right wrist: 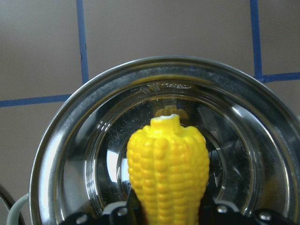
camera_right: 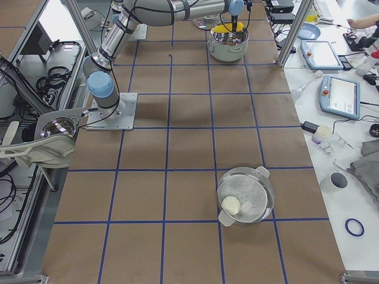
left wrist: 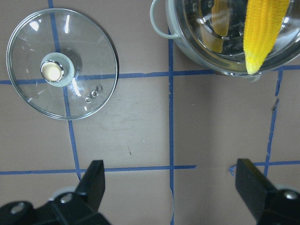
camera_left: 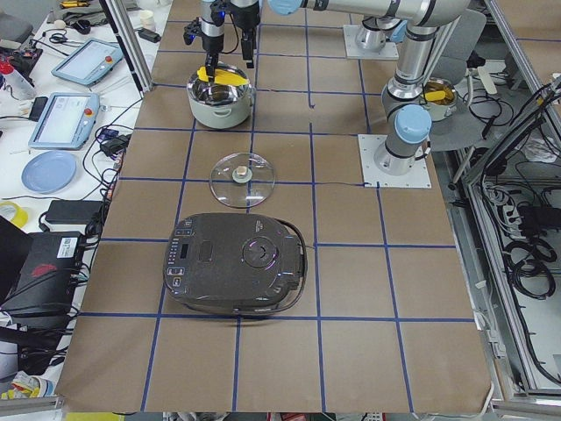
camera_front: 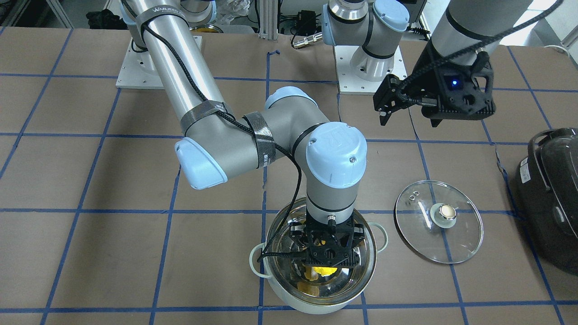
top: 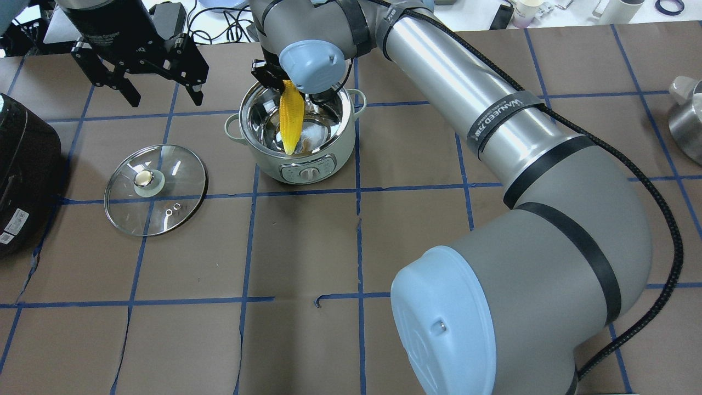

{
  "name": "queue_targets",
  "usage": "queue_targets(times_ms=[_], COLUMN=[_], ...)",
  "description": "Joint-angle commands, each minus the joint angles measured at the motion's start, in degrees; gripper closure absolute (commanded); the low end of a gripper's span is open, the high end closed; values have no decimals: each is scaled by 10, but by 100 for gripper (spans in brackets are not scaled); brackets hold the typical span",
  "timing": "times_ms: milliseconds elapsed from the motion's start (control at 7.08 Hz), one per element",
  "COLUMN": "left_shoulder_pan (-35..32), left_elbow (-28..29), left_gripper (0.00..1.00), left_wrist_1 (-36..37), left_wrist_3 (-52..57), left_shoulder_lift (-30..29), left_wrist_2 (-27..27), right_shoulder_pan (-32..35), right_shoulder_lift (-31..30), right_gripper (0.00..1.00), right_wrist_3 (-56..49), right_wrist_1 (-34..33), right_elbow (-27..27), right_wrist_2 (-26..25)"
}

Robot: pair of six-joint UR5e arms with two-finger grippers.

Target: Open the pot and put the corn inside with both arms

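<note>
The pot stands open on the table, its shiny inside bare. Its glass lid lies flat on the table beside it, knob up. My right gripper is opening to let go of the yellow corn, upright over the pot, with the free end pointing down into the opening. The right wrist view shows the corn centred over the pot's opening. My left gripper is wide open and empty, raised above the table behind the lid.
A large dark grey cooker stands at the table's left end, close to the lid. A second metal pot stands at the far right end. Blue tape lines cross the brown table cover.
</note>
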Motion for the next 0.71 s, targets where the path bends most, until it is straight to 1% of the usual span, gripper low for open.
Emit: queue_targets(times_ms=[0,141,283,424,565], left_shoulder_pan=[-10,-10,-10,-6,-6], left_elbow=[-54,-91,-114,-117,-115], left_gripper=[0,0,0,0,0], left_wrist_1=[23,64,72,99,142], left_wrist_3=[-23,-20,-19,-16,-20], left_shoulder_lift=[38,59,74,74,59], left_wrist_2=[-1,1,0,0,-2], right_shoulder_pan=[5,5,5,4,-3], right_shoulder_lift=[-9,-11,-19,-34,-49], right_gripper=[0,0,0,0,0], right_wrist_3=[-1,-5,-9,-22,-33], right_wrist_1=[-58,-58,-57,-53,-22], right_elbow=[54,54,56,61,62], right_wrist_2=[1,1,1,0,-4])
